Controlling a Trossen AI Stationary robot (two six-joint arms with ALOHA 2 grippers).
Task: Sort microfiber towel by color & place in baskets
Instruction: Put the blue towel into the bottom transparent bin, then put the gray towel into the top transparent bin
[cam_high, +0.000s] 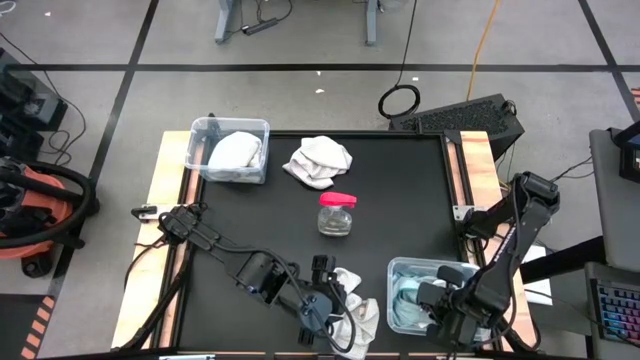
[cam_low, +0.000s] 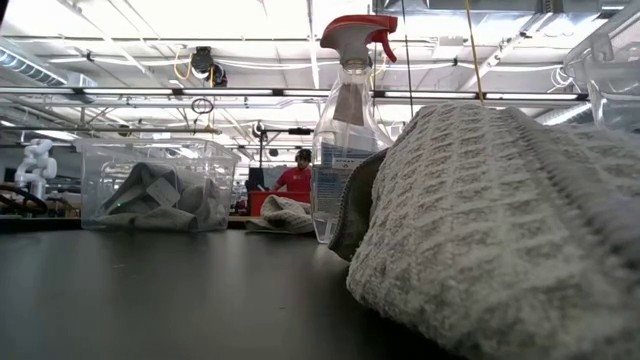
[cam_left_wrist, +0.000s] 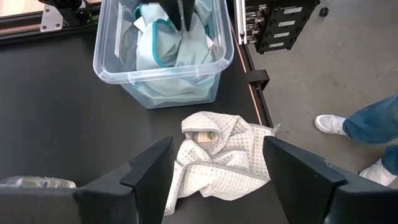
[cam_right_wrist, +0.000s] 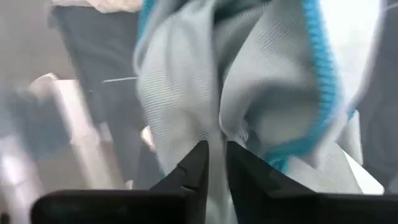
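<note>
A light blue towel (cam_left_wrist: 166, 50) is in the clear basket (cam_high: 400, 270) at the table's near right. My right gripper (cam_right_wrist: 217, 163) reaches down into this basket, its fingers nearly together on the cloth. A white waffle towel (cam_left_wrist: 217, 158) lies crumpled on the table near the front edge. My left gripper (cam_left_wrist: 217, 149) hangs open above it, touching nothing. Another white towel (cam_high: 320, 160) lies at the far middle. The second basket (cam_high: 230, 150), at the far left, holds a whitish towel (cam_high: 235, 152). My right gripper pinches a fold of the light blue towel (cam_right_wrist: 219, 127) between its two fingers, which leave only a narrow gap. The fingers (cam_left_wrist: 183, 15) come from above, pointing down into the basket. The towel hangs from the fingers, drawn up from the basket's floor.
A clear spray bottle (cam_high: 337, 213) with a red top stands in the table's middle. Beyond the table's front edge are a person's shoes (cam_left_wrist: 333, 124) on the floor. A person in red (cam_low: 297, 178) shows far off in the room.
</note>
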